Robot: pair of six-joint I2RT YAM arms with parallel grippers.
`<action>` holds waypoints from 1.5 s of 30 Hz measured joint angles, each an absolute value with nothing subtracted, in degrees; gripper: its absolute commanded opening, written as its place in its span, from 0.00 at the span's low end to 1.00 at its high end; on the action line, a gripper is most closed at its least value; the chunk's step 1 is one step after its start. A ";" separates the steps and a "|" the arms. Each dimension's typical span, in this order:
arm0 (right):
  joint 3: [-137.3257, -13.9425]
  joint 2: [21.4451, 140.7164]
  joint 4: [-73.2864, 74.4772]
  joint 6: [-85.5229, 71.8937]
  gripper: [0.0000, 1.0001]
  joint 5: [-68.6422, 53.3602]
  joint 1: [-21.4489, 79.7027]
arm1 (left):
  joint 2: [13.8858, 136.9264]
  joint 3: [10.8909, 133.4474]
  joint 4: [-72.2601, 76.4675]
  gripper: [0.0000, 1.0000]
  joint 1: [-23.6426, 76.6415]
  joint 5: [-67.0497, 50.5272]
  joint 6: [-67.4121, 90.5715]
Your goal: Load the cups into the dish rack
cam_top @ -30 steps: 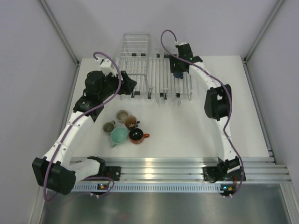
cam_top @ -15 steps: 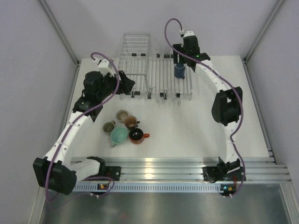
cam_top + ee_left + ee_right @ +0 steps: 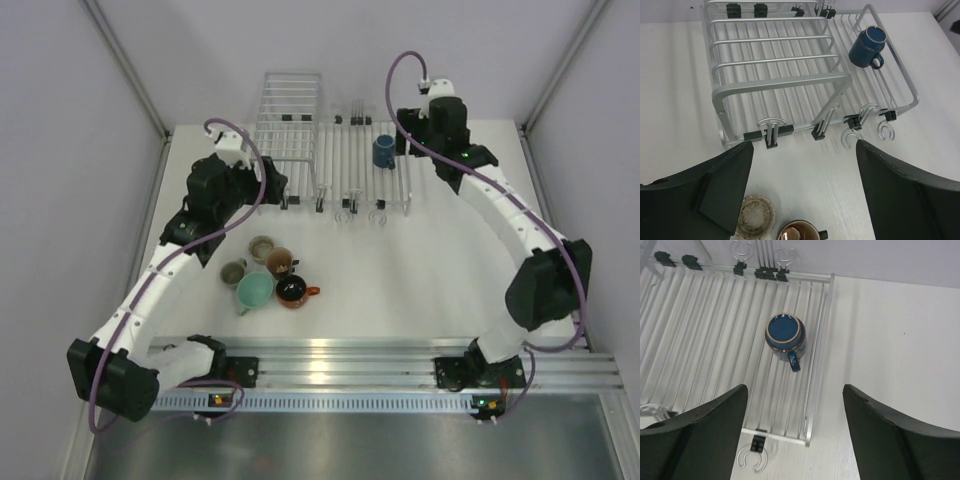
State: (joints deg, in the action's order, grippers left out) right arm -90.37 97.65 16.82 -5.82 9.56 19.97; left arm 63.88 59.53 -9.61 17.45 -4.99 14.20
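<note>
The dark blue cup (image 3: 384,151) stands on the bars of the dish rack (image 3: 352,170) near its right rim, handle toward the front. It also shows in the right wrist view (image 3: 785,335) and the left wrist view (image 3: 867,46). My right gripper (image 3: 408,138) is open and empty, just right of and above that cup. Five cups sit clustered on the table: beige (image 3: 262,246), brown (image 3: 280,262), olive-grey (image 3: 233,272), mint-teal (image 3: 254,290) and orange-red (image 3: 292,291). My left gripper (image 3: 275,185) is open and empty, above the table between the rack and the cluster.
A taller box-shaped wire basket (image 3: 290,125) stands against the rack's left side. Wire hooks (image 3: 362,212) hang off the rack's front edge. Frame posts and grey walls enclose the white table (image 3: 430,260).
My right gripper has let go of the dark blue cup and drawn back to the right, leaving the cup on the rack. My left arm shifted only slightly.
</note>
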 measured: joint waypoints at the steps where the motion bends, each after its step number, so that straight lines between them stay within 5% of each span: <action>1: -87.77 94.59 16.78 -6.09 0.77 9.52 19.97 | 63.88 59.53 -10.24 0.92 18.96 -3.05 13.50; 3: -82.24 88.36 16.03 -6.68 0.77 9.17 19.97 | 63.75 59.51 -11.29 0.98 21.04 -0.95 13.15; 15: -55.79 56.90 14.92 -10.33 0.77 6.90 20.01 | 51.31 45.80 -16.64 0.95 31.46 12.03 19.35; 28: -47.22 48.34 16.34 -11.60 0.77 6.66 20.01 | 51.16 39.40 -24.77 0.91 38.33 26.50 30.02; 45: -45.54 46.54 17.43 -11.57 0.77 8.05 20.01 | 60.31 39.35 -24.91 0.73 38.33 29.30 31.94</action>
